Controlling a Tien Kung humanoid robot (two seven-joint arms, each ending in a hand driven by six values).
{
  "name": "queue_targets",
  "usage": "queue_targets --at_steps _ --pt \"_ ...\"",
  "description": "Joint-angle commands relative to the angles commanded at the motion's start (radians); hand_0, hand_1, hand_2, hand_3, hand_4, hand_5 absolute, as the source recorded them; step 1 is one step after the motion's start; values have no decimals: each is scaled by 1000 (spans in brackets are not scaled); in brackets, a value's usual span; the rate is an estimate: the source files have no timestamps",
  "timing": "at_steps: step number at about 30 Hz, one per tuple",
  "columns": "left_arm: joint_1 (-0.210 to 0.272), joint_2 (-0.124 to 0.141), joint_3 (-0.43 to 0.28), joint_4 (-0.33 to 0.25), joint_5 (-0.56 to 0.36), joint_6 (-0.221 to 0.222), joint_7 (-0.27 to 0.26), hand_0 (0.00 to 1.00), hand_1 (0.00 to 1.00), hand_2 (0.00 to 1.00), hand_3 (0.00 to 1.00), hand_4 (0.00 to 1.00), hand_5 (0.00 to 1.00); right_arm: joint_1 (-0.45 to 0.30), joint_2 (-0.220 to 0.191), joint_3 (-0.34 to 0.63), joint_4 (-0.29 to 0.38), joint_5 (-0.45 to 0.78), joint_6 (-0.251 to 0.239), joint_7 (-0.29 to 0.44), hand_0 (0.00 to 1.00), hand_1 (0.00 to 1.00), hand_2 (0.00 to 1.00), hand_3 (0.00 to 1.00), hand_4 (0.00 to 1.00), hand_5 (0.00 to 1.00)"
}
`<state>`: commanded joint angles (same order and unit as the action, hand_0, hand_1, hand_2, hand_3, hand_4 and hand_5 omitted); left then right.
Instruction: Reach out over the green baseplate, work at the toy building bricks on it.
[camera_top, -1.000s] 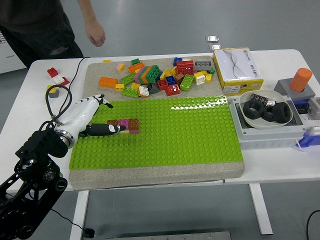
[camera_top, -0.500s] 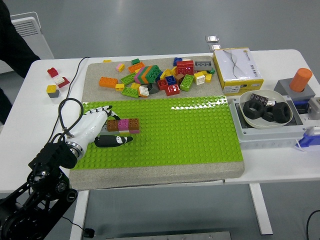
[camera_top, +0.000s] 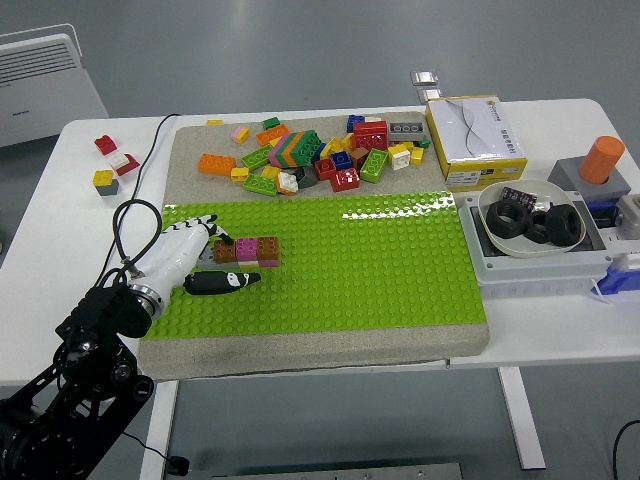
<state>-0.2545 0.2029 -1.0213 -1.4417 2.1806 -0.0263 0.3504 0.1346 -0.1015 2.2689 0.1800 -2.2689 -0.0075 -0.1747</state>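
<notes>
A green baseplate (camera_top: 380, 260) lies on a grey foam pad in the middle of the table. A short row of brown, pink and orange bricks (camera_top: 248, 250) stands on its left part. My left hand (camera_top: 215, 258) lies over the plate's left edge, white-backed with black fingers. Its thumb (camera_top: 225, 281) stretches out just below the brick row, and its other fingers (camera_top: 207, 222) reach toward the row's left end. The hand is open and holds nothing. A heap of loose coloured bricks (camera_top: 310, 152) lies on the pad behind the plate. My right hand is out of view.
A yellow and white box (camera_top: 474, 140) stands at the back right. A grey tray with a white bowl of black rings (camera_top: 532, 222) sits to the right of the plate, an orange cylinder (camera_top: 601, 158) behind it. Several small bricks (camera_top: 108, 160) lie at the far left. A black cable (camera_top: 135, 215) loops by my wrist.
My left hand slid down and toward me, from beside the brick row to just below it, then held nearly still. The person at the far left has gone from view.
</notes>
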Motion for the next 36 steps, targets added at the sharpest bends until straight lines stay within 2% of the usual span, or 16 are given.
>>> queue_targets --at_steps 18,36 --pt "-7 -15 -13 41 -1 -1 -9 998 983 971 672 998 645 4 -4 0 0 0 -2 1 660 622 625 705 706 965" --pt "-3 -22 -13 45 -8 -5 -8 998 983 971 667 998 637 4 -5 0 0 0 -2 3 660 623 625 706 713 965"
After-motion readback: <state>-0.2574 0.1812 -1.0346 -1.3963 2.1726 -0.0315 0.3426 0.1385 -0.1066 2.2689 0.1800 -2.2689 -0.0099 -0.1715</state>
